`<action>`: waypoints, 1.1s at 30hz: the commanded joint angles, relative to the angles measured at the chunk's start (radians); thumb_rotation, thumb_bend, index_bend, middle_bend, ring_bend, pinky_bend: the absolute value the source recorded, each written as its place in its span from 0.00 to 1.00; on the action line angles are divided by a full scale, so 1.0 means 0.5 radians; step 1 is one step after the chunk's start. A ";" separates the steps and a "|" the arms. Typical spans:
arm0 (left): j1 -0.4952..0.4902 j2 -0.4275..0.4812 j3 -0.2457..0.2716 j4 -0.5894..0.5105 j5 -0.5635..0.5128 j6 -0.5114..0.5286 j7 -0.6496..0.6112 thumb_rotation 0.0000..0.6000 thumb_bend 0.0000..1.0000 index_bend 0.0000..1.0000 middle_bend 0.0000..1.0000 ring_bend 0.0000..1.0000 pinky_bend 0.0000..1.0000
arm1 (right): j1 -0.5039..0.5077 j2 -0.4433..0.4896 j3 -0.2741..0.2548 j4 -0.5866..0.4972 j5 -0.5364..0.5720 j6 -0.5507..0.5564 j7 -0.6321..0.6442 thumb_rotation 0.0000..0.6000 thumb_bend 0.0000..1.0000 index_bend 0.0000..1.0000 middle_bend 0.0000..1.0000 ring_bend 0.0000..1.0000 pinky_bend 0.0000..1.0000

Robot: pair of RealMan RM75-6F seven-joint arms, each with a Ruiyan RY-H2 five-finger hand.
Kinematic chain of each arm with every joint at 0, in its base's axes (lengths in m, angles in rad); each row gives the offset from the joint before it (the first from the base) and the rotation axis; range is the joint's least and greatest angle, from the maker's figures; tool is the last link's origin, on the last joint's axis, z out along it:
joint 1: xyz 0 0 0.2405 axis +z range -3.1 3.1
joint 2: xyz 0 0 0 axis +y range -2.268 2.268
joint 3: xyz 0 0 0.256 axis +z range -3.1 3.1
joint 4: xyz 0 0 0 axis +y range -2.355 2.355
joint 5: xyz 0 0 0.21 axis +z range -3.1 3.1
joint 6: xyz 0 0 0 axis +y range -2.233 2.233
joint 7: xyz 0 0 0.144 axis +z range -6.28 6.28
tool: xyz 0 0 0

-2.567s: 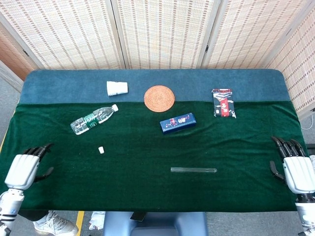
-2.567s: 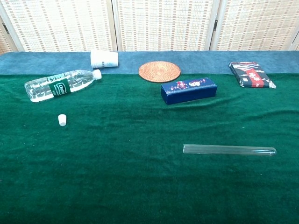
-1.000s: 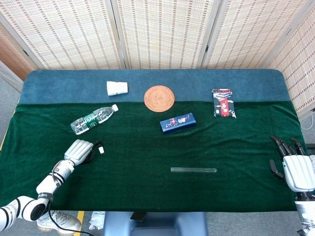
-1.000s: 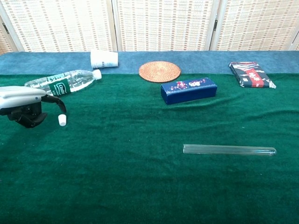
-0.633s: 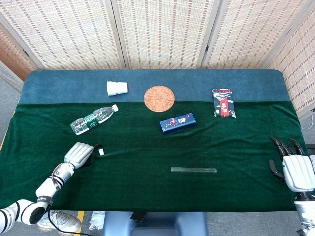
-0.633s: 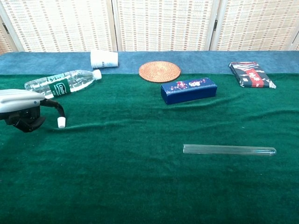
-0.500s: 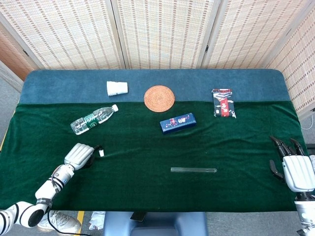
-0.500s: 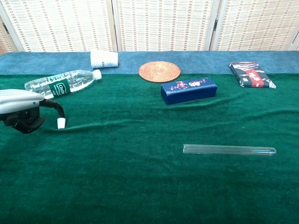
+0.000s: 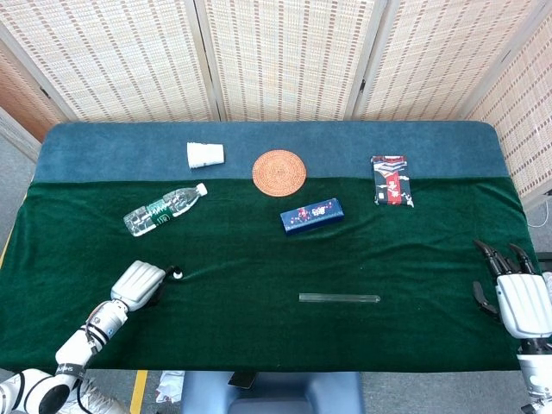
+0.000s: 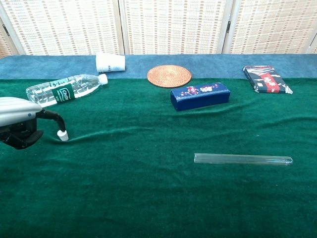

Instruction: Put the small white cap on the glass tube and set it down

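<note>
One glass tube (image 10: 242, 159), one white cap (image 10: 62, 133), one water bottle (image 10: 64, 89) (lying down), one paper cup (image 10: 110, 62), one woven coaster (image 10: 169, 76), two boxes (image 10: 200, 95) (image 10: 266, 79).

Head view: high, looking steeply down on whole table (image 9: 259, 332). Chest view: low, near front edge, facing screen (image 10: 173, 25); both share woven coaster (image 9: 279, 172).

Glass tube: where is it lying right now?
The glass tube lies flat on the green cloth, right of centre near the front edge, below the blue box, untouched.

Table (image 9: 259, 345) draped in green and blue cloth.
On it lie a tube (image 9: 339, 298), cap (image 10: 62, 133), bottle (image 9: 164, 210), cup (image 9: 205, 155), coaster (image 9: 279, 172), blue box (image 9: 311, 216) and packet (image 9: 392, 179).
</note>
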 commanded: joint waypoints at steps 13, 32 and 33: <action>0.019 0.007 -0.029 -0.019 0.030 0.096 -0.023 1.00 0.73 0.27 1.00 0.98 0.88 | -0.013 -0.006 -0.004 0.023 -0.010 0.019 0.032 1.00 0.53 0.11 0.27 0.34 0.12; -0.018 -0.275 -0.089 0.344 0.046 0.118 -0.036 1.00 0.36 0.40 1.00 0.98 0.88 | -0.015 -0.002 -0.004 0.061 0.010 -0.002 0.092 1.00 0.53 0.11 0.27 0.34 0.12; -0.020 -0.282 -0.094 0.355 0.038 0.114 -0.041 1.00 0.36 0.41 1.00 0.98 0.88 | -0.014 -0.002 -0.004 0.061 0.011 -0.004 0.095 1.00 0.53 0.11 0.27 0.34 0.12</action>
